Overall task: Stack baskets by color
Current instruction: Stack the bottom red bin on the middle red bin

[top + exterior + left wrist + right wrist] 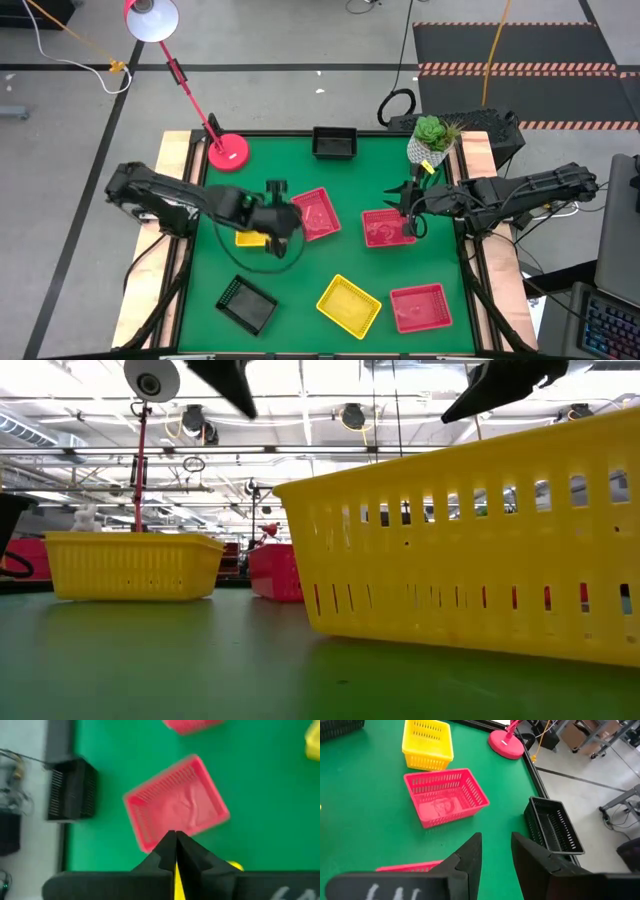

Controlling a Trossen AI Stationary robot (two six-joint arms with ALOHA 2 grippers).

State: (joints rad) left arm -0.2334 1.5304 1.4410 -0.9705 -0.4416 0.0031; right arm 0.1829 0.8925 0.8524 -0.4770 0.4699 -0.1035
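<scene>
Seven baskets show on the green table [300, 170] in the overhead view: two yellow, three red, two black.

The left gripper [270, 230] is at centre left, its fingers shut on nothing, well above a yellow basket [248, 239]; in its wrist view a yellow sliver shows beyond the closed fingertips. A red basket [316, 213] lies just to the right of it.

The right gripper [408, 222] hovers over another red basket [380, 230] at centre right, fingers apart with bare table showing between them, holding nothing.

The step in hand looks like picking up the yellow basket. The next move probably calls for opening the left gripper and lowering it to grasp the basket without snagging its red neighbour, then carrying it near and right to the second yellow basket [348, 305] and lining it up squarely so it nests inside.
</scene>
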